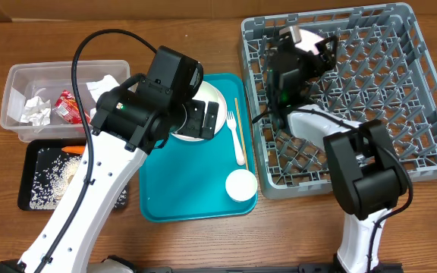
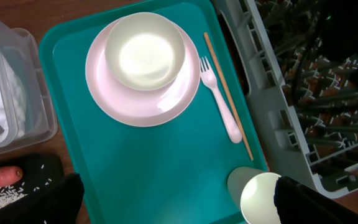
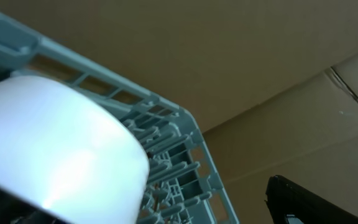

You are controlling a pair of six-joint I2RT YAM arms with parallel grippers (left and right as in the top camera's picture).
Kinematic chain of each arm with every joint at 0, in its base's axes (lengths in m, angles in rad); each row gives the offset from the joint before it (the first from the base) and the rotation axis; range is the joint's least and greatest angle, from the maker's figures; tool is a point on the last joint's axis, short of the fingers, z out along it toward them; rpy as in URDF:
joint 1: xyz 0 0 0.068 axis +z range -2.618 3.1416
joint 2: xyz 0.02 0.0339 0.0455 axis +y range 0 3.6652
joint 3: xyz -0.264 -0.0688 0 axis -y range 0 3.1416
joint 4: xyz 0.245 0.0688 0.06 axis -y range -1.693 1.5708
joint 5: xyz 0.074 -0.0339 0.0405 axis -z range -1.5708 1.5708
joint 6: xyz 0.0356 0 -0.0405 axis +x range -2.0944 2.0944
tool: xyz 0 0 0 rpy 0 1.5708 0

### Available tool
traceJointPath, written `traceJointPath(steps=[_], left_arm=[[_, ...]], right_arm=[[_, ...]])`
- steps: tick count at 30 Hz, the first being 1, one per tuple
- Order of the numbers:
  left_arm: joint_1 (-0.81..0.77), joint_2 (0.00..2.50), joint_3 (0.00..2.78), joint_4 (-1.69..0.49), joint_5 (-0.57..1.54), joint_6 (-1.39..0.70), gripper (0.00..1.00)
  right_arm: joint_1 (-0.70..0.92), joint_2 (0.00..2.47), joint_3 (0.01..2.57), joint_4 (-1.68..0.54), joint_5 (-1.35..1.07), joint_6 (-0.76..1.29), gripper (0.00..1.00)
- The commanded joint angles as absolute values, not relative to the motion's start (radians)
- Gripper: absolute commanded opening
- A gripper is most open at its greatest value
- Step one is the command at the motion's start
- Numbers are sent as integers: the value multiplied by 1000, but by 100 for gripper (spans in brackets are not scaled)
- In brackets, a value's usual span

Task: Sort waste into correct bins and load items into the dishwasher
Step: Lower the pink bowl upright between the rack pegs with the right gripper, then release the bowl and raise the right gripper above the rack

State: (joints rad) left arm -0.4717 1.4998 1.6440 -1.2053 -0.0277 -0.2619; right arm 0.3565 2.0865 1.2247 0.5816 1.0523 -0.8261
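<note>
My right hand (image 1: pixel 307 44) stands over a far corner of the dish rack (image 1: pixel 389 98), its fingers seemingly spread clear of the white bowl (image 3: pixel 55 149), leaving it to the pegs. My left hand (image 2: pixel 179 208) hangs wide over the teal tray (image 2: pixel 135 168), ready for the plate (image 2: pixel 135 106) and stacked bowl (image 2: pixel 145 50).

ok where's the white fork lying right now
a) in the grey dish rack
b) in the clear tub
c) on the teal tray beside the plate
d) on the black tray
c, the fork lies flat on the teal tray, just right of the plate.
</note>
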Motion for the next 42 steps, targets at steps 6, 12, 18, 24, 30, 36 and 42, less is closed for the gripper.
traceJointPath(steps=[6,12,18,24,30,36,42], left_arm=[[-470,1498,1665,-1204,-36,-254,100],[-470,1498,1665,-1204,-36,-254,100],[-470,1498,1665,-1204,-36,-254,100],[-470,1498,1665,-1204,-36,-254,100],[-470,1498,1665,-1204,-36,-254,100],[-470,1498,1665,-1204,-36,-254,100],[-470,1498,1665,-1204,-36,-254,100]], right_arm=[[458,2087,1230,508,1105,-820,96],[483,2015,1230,427,1116,-798,97],[470,1867,1230,263,1055,-664,98],[423,1722,1231,77,913,-473,94],[359,1629,1239,-123,686,-232,46],[218,1592,1337,-380,197,-10,27],[109,1592,1400,-430,-49,61,4]])
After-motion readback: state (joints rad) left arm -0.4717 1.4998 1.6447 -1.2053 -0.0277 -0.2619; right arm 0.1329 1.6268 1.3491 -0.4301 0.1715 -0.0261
